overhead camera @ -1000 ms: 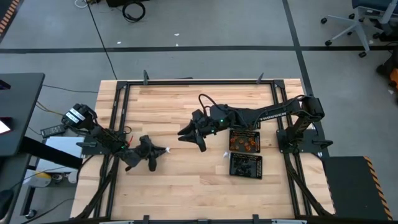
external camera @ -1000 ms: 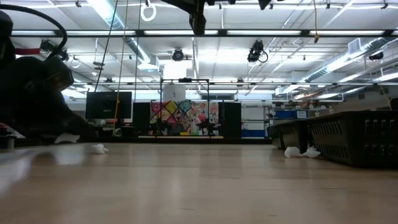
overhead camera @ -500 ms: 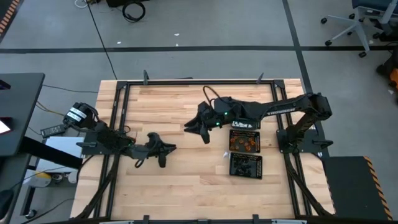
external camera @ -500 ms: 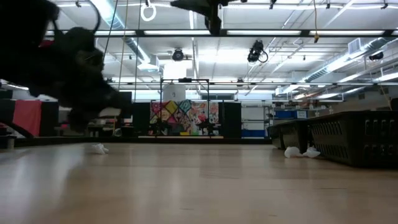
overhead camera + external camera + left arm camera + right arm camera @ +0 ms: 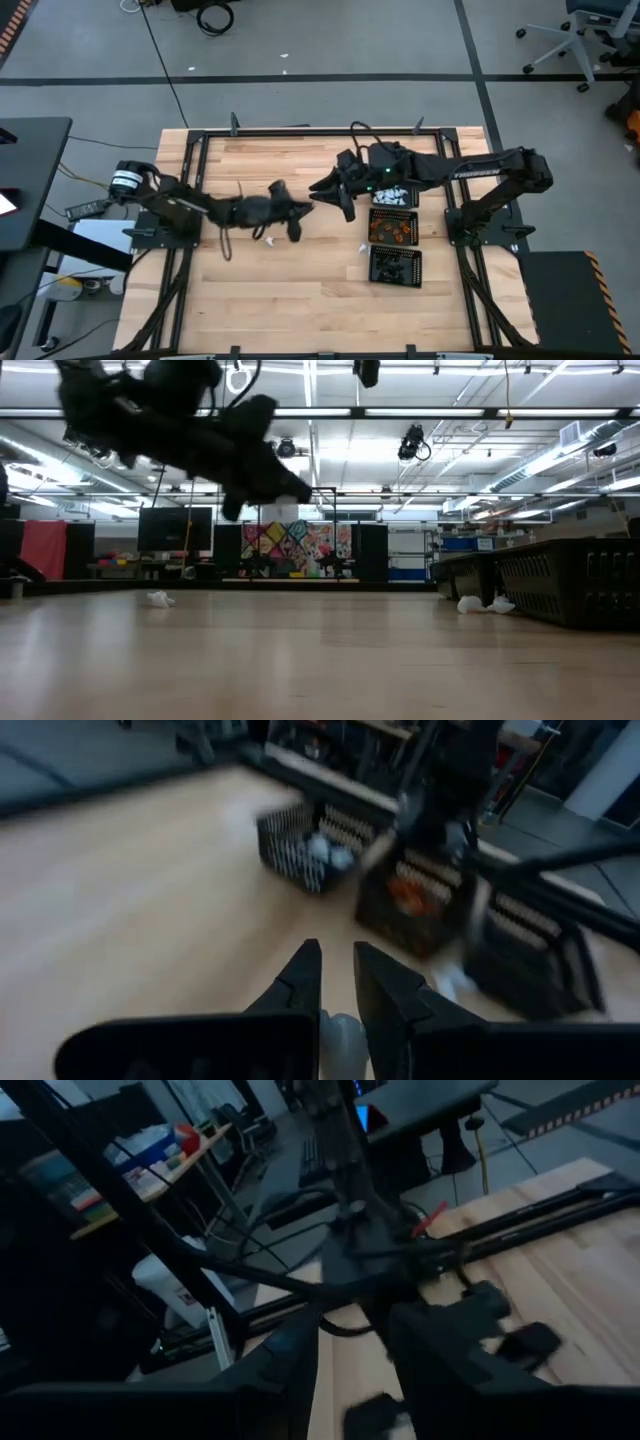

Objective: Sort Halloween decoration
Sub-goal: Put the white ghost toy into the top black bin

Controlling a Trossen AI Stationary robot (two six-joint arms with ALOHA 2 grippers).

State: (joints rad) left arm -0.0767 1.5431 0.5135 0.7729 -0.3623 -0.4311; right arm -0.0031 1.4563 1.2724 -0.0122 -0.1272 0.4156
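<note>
Holding a white trinket (image 5: 340,1038), left gripper (image 5: 338,982); no legible writing.

White trinket (image 5: 340,1038); black mesh trays (image 5: 395,265); orange trinkets (image 5: 392,231); pale wood table (image 5: 300,300).

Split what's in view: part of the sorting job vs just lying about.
Job: white trinket pinched in the left hand; loose white trinkets on the table; three mesh trays holding sorted pieces; right hand, open above the table.
Lying about: office chair; coiled cable on the floor; black side desk.
</note>
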